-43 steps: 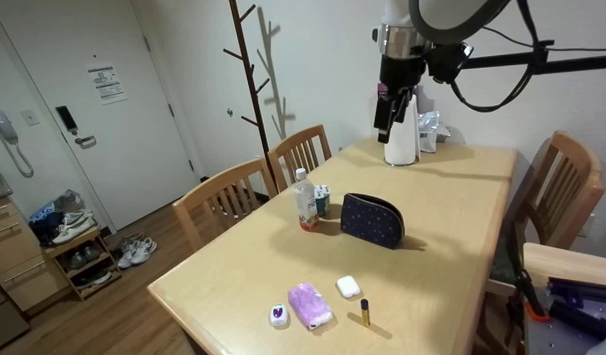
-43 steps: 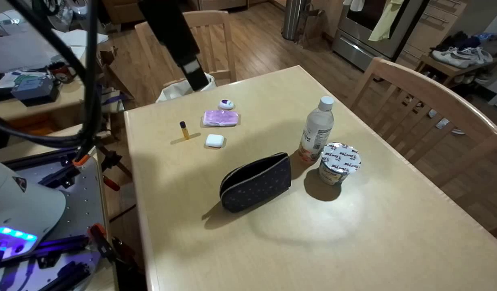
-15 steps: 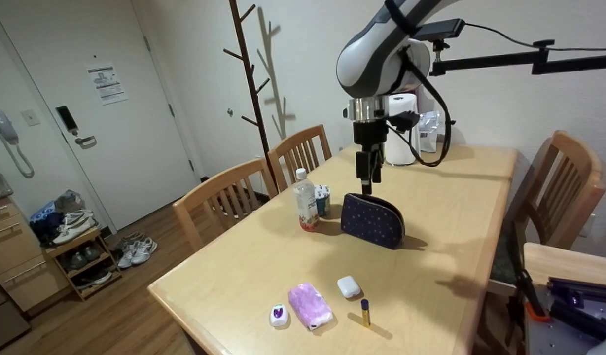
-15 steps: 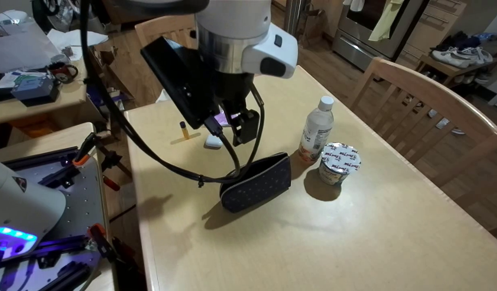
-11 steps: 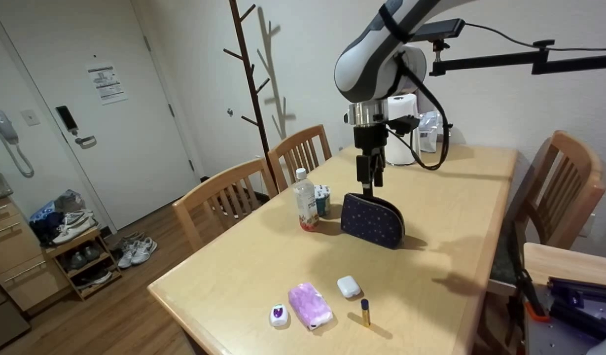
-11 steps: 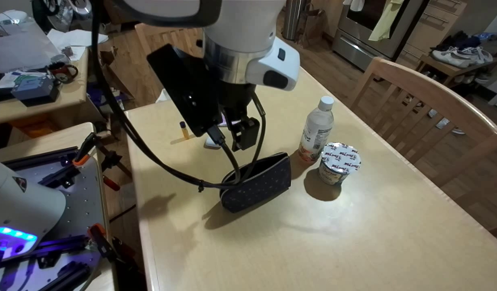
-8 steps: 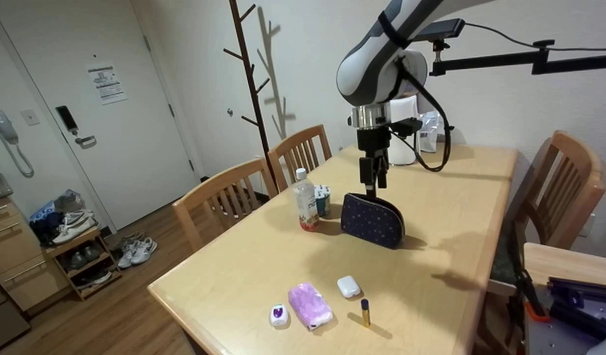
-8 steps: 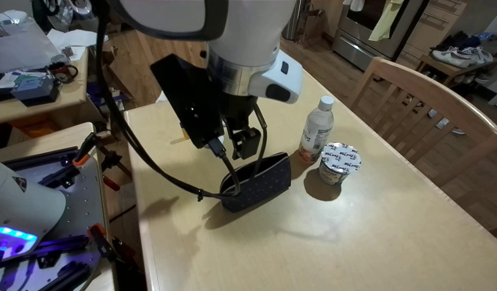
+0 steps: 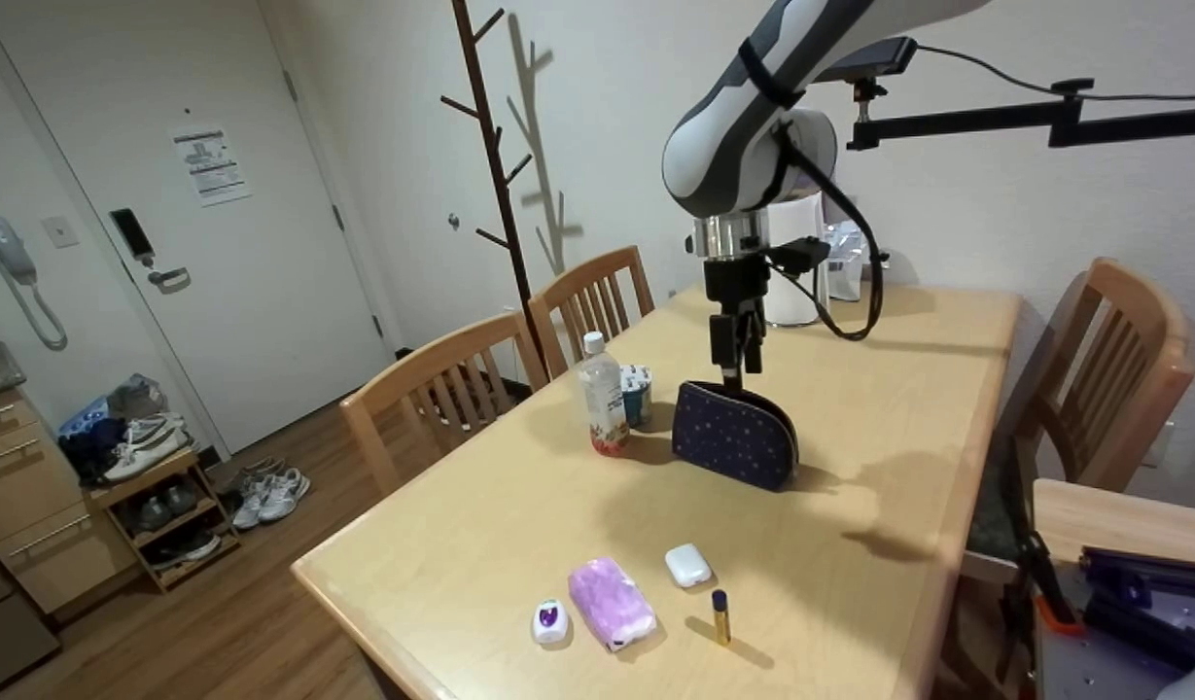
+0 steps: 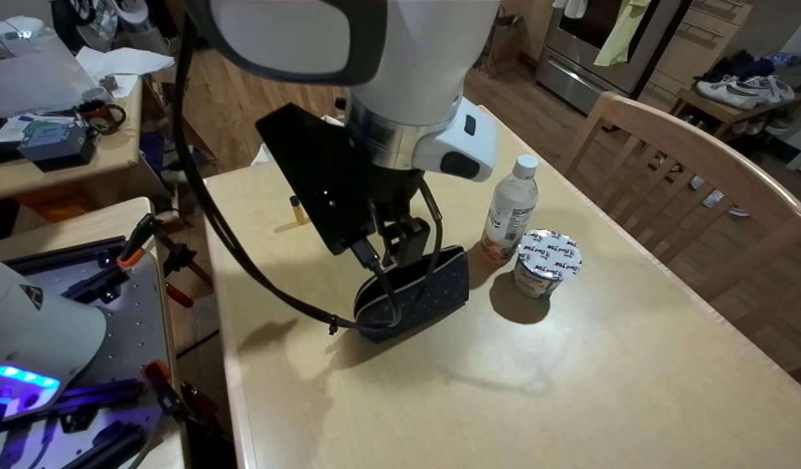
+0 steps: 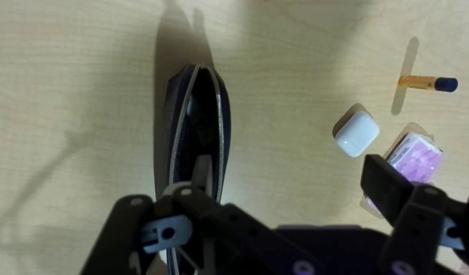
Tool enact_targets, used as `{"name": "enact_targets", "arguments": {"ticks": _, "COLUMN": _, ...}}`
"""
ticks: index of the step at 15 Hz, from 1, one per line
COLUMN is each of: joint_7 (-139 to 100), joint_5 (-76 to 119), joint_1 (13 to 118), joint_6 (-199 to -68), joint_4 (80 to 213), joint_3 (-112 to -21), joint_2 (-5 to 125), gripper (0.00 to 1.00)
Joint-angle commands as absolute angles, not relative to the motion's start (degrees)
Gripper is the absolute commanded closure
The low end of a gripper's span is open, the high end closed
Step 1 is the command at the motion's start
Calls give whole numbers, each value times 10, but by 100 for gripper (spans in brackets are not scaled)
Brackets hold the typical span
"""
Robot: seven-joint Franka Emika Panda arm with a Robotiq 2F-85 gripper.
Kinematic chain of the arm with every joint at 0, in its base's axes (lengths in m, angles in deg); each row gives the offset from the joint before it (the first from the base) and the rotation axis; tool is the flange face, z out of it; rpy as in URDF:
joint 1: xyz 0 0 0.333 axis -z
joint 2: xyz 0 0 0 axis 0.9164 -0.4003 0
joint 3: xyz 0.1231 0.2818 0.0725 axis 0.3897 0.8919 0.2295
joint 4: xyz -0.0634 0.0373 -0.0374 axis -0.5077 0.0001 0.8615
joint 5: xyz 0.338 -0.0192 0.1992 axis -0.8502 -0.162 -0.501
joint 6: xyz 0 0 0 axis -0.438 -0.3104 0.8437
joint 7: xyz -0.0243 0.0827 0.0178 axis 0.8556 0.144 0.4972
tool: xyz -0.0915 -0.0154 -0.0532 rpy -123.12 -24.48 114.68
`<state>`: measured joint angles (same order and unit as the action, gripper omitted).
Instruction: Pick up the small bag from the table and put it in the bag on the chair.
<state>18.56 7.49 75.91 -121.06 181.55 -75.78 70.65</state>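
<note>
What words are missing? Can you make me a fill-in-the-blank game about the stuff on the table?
The top of the dark pouch is not zipped shut but ____.
The bottle wears a ____ cap.
The yellow tube is dark ____ at its capped end.
In the wrist view, the jaws of the gripper are not together but ____.

Missing words: open; white; blue; apart.

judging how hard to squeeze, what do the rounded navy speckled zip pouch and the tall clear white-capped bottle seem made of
Rounded navy speckled zip pouch: probably fabric, matte, as it bows softly and shows little shine; the silvery zip teeth look metallic. Tall clear white-capped bottle: likely smooth plastic, as it's see-through; glass can't be ruled out.
</note>
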Motion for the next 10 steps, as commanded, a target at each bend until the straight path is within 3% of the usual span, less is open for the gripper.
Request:
{"name": "enact_targets", "arguments": {"ticks": 1, "joint_7": 199, "joint_5": 66, "joint_1": 774, "joint_6": -1205, "joint_4": 1806, "joint_3": -740, "joint_2": 695, "gripper": 0}}
{"name": "enact_targets", "arguments": {"ticks": 10, "joint_7": 211, "joint_5": 71, "joint_1": 780, "joint_6": -1210, "joint_4": 1806, "joint_3": -720, "joint_2": 646, "gripper": 0}}
